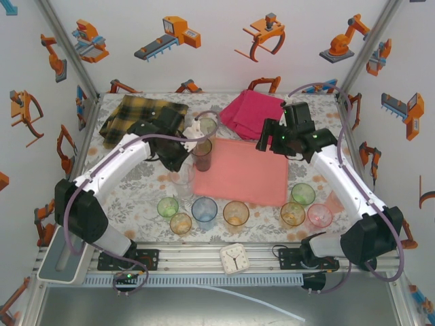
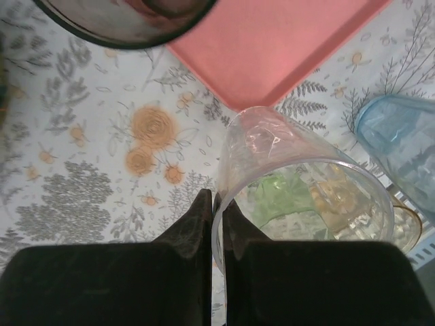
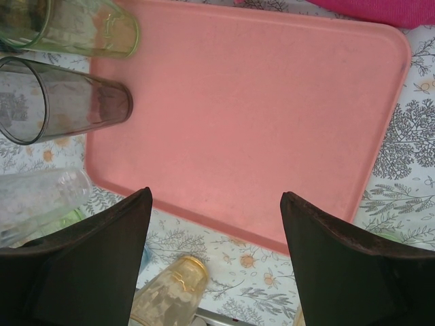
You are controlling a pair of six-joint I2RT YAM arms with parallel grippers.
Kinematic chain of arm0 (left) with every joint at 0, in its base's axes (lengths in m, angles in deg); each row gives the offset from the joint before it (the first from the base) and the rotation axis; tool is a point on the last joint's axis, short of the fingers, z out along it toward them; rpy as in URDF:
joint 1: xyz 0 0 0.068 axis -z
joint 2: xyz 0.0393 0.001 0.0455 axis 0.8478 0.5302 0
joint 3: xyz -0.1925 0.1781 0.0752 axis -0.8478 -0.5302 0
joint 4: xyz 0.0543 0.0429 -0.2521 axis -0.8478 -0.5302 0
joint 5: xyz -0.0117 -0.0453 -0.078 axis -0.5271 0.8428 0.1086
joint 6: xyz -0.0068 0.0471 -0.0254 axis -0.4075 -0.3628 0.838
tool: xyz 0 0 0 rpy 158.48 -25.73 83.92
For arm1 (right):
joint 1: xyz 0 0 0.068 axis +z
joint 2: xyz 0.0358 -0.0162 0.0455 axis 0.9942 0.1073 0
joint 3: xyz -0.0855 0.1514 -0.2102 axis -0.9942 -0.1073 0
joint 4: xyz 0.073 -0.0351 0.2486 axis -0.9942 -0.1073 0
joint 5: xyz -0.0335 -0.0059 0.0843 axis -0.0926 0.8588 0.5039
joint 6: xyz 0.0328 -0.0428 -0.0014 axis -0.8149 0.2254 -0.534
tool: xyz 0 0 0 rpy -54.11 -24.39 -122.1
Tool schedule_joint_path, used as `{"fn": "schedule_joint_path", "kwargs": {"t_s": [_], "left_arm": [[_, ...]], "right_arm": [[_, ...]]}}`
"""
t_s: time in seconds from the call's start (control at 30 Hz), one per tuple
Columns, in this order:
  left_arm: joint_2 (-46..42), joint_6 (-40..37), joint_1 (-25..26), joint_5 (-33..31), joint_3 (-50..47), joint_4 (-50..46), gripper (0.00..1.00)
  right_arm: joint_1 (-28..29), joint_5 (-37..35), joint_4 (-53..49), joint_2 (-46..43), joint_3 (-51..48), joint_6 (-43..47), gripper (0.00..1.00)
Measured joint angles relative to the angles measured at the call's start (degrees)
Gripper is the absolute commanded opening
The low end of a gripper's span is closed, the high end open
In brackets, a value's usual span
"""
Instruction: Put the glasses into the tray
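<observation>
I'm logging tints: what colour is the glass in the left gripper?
Clear, untinted; the glass in the left gripper shows best in the left wrist view.

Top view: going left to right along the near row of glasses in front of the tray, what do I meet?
In order: green glass → amber glass → blue glass → orange glass → right amber glass → right green glass → pink glass.

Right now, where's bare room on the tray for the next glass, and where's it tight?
The tray is bare across its middle and right side, up to the magenta cloth. Tight at its far-left corner, by the grey glass and green glass, and along its near edge, where a row of glasses runs from the blue glass to the pink glass.
</observation>
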Motion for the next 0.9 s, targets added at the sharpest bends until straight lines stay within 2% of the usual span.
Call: {"fn": "schedule_joint_path", "kwargs": {"t_s": [0.27,0.9], "left_arm": [[1.64,0.02,0.0,0.09,7.48,-0.07,0.0],[8.57,0.48,2.1,0.42,8.02,3.5,0.01]], "right_arm": [[0.0,-0.24,0.04,-0.76,-0.22,0.0,0.69],[-0.04,-1.9,-1.62,-3.39,-0.39,0.04,0.7]]}}
